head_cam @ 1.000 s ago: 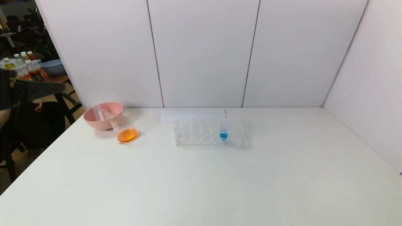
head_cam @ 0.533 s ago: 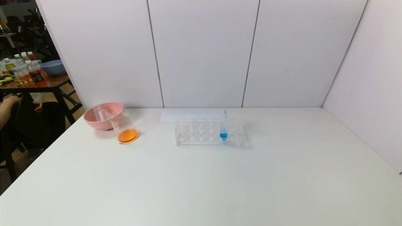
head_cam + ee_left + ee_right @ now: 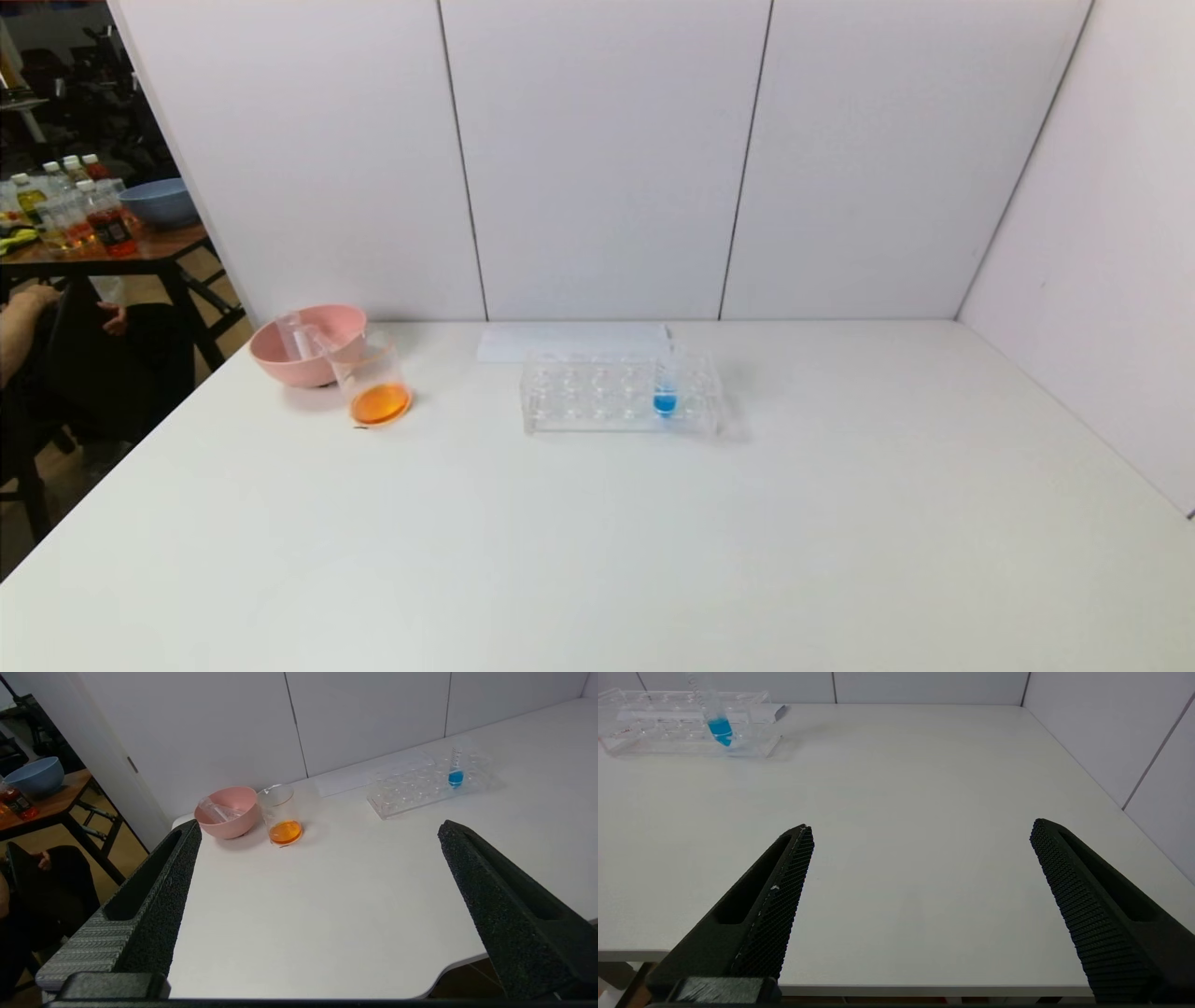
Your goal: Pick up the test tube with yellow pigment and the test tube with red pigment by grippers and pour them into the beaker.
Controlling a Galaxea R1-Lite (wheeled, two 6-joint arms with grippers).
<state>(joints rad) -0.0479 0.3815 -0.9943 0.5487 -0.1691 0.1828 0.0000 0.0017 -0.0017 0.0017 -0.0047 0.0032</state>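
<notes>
Holding a shallow pool of orange liquid, the beaker [image 3: 373, 383] stands at the left of the head view, touching or just in front of the pink bowl [image 3: 280, 359]. That colour suggests both pigments have already gone in, so the pouring looks done. Two clear tubes [image 3: 216, 810] lie slanted inside the bowl; they seem empty, and are probably the yellow and red test tubes, dropped there to keep them off the table, though no pigment shows to confirm which is which. Right of centre sits the clear rack [image 3: 597, 397], with only the blue-bottomed tube [image 3: 665, 383] standing upright in a right-hand slot, untouched because the task never calls for it. A flat white sheet [image 3: 560, 341] lies just behind the rack, against the wall.

Neither arm appears in the head view. The left gripper [image 3: 317, 833], in its own wrist view, hangs back beyond the near left corner of the table [image 3: 653, 560], aimed across it at the bowl and beaker in the upper left of that frame; its fingers [image 3: 154, 891] are spread wide and carry nothing. The right gripper [image 3: 920, 833] sits off the table's near edge, pointing over bare tabletop with the rack in its frame's upper left; its fingers [image 3: 780, 896] are likewise wide apart and empty. Both poses read as parked.
</notes>
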